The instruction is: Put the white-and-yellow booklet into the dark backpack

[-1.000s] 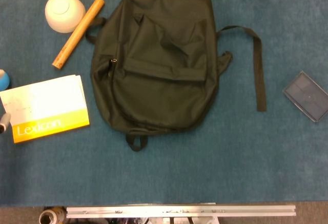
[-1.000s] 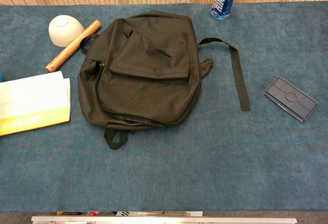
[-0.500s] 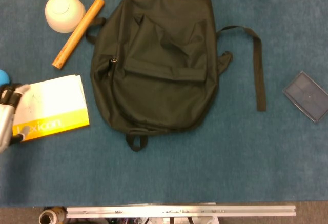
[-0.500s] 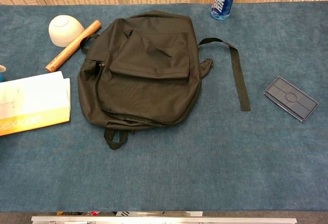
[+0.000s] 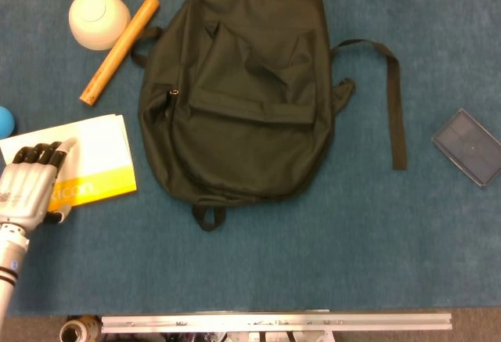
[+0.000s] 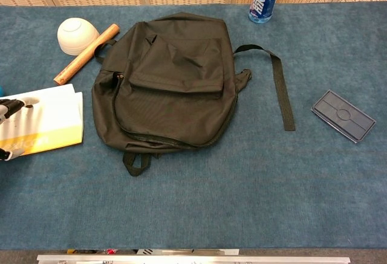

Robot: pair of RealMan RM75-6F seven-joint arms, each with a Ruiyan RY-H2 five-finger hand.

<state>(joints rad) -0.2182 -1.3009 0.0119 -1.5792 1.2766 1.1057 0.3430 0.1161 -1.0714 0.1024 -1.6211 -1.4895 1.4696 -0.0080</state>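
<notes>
booklet (image 5: 86, 158): white top, yellow lower band, flat at tabletop's left edge
left hand (image 5: 31, 185): lies on booklet, fingers together; grip unclear

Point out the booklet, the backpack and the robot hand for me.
booklet (image 5: 94, 150): head view, white upper cover.
backpack (image 5: 243, 135): head view, front panel.
left robot hand (image 5: 33, 181): head view, back of the hand.
</notes>
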